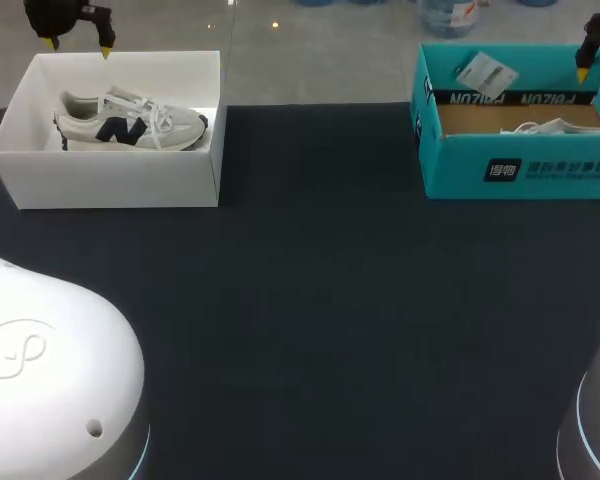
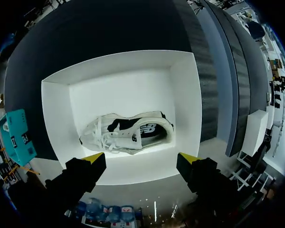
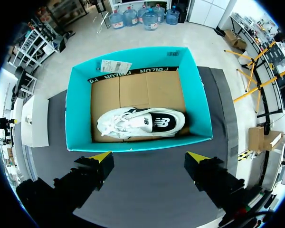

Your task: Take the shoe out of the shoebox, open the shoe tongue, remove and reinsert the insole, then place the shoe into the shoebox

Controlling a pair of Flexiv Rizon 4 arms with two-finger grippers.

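L hand (image 2: 140, 158): fingers wide apart, nothing btwn them. Hangs above the white shoebox (image 1: 110, 180), over its far wall, clear of box & shoe.
R hand (image 3: 149, 156): also spread wide, holding nothing. Up above the teal shoebox (image 1: 520, 170), by its far R corner in head view, not touching it.
White shoebox: lid off, on the L side of the surface (image 1: 320, 300), at the far edge.
Cream sneaker (image 1: 130, 122): inside white shoebox, upright on its sole, navy logo on the side, white laces. Toe points twd the surface's middle. Dark insole shows thru the opening in L wrist view. Sits nearer the box's far wall.
Teal shoebox: open, far R of the surface, well apart from the white one. Brown cardboard floor inside.
White sneaker (image 3: 142, 123): in teal shoebox, upright, lengthwise, close to one long wall. Dark insole visible. From head view mostly hidden behind the near wall, only laces & upper show.
Hang tag (image 3: 115, 66): white card at teal shoebox's far wall, near a corner, apart from the sneaker.
Surface: dark, matte.
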